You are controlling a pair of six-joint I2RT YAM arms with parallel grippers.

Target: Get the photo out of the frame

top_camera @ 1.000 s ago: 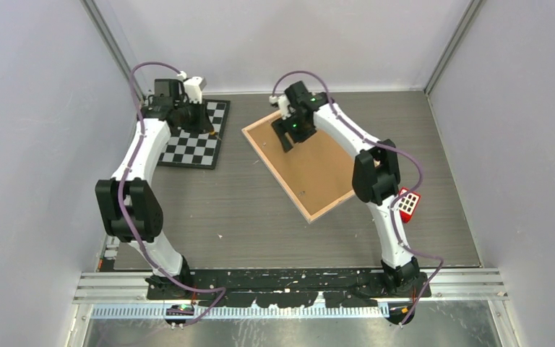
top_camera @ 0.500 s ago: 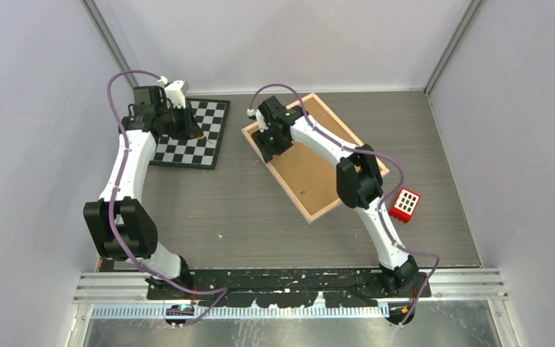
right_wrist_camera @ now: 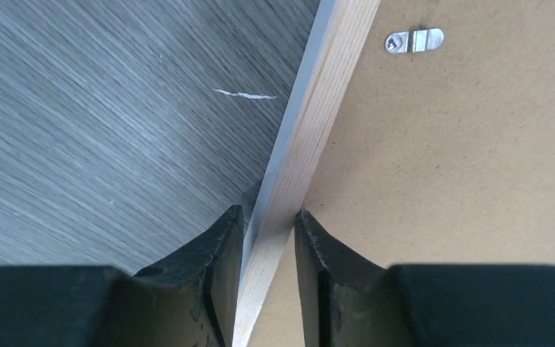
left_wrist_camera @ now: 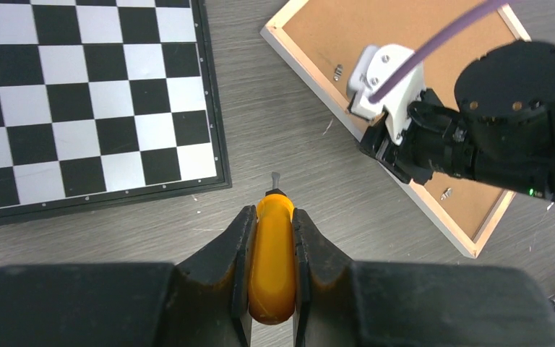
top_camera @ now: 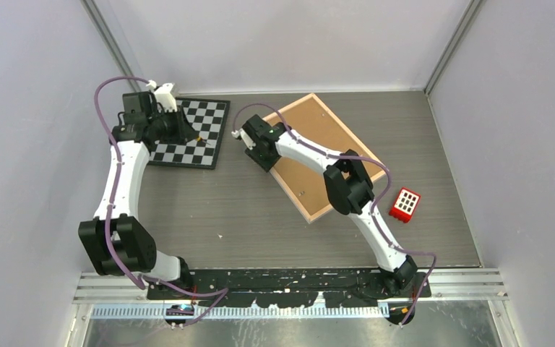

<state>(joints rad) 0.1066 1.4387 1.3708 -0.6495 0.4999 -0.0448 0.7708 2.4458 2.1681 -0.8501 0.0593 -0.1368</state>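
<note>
**Closing on the frame's edge**

Lying back-up on the table [top_camera: 224,202], the frame [top_camera: 318,123] shows us only its brown backboard [right_wrist_camera: 462,181] and pale wood rim [right_wrist_camera: 311,144]. We can't see the photo at all, and we take it to be face-down under that board, not out yet.

And here's the change: a second ago the right gripper [right_wrist_camera: 267,220] hung higher, near the left side of the frame, and now it has come down to the frame's left rim. Its fingers have been narrowing and now sit one on each side of the wood. The inner finger touches the rim and a sliver of gap shows on the table side, so we call it not quite clamped. A metal clip [right_wrist_camera: 413,40] sits flat on the board just beyond.

Over on the left, the left gripper [left_wrist_camera: 273,211] is squeezed tight on an orange-handled screwdriver [left_wrist_camera: 272,260]. It has drawn back beside the checkerboard [left_wrist_camera: 79,94], well apart from the frame. A red block [top_camera: 405,204] sits off to the right.

For us that reads as a grip to steady or lift the frame before the clips get worked.
</note>
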